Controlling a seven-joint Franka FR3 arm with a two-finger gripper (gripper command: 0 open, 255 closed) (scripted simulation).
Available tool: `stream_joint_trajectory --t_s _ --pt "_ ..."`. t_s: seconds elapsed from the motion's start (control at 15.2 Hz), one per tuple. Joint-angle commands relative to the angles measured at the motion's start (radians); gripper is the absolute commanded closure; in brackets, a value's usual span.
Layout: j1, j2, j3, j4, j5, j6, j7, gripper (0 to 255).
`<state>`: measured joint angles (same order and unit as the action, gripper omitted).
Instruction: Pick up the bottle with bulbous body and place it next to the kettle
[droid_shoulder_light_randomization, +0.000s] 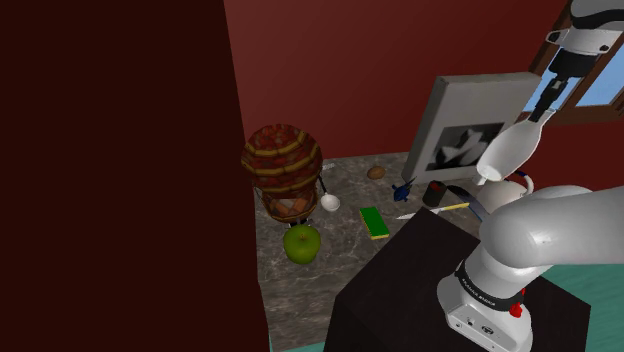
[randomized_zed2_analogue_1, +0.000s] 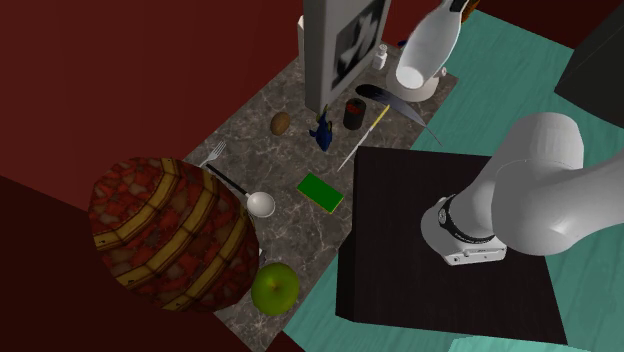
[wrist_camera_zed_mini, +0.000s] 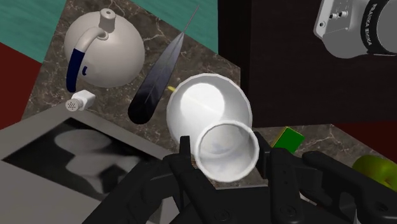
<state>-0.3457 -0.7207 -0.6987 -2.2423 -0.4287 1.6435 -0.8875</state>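
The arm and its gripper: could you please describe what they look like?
The arm has glossy white, rounded links with dark rings at the joints. One ring carries white lettering, and a small red dot sits on a white housing. The gripper is all black, with two chunky fingers.

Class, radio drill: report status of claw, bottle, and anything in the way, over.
Claw shut on white bottle. Bottle aloft, tilted, near kettle. Dark feather lies beside kettle, possibly in the way.
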Motion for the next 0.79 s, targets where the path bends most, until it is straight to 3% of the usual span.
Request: stream_joint_trajectory --t_s 0.0,0.73 --pt "-0.004 -0.005 -0.008 -0.029 -0.008 0.025 0.003 255" --pt "-0.015 -0.004 -0.066 -0.163 -0.051 0.165 0.014 255"
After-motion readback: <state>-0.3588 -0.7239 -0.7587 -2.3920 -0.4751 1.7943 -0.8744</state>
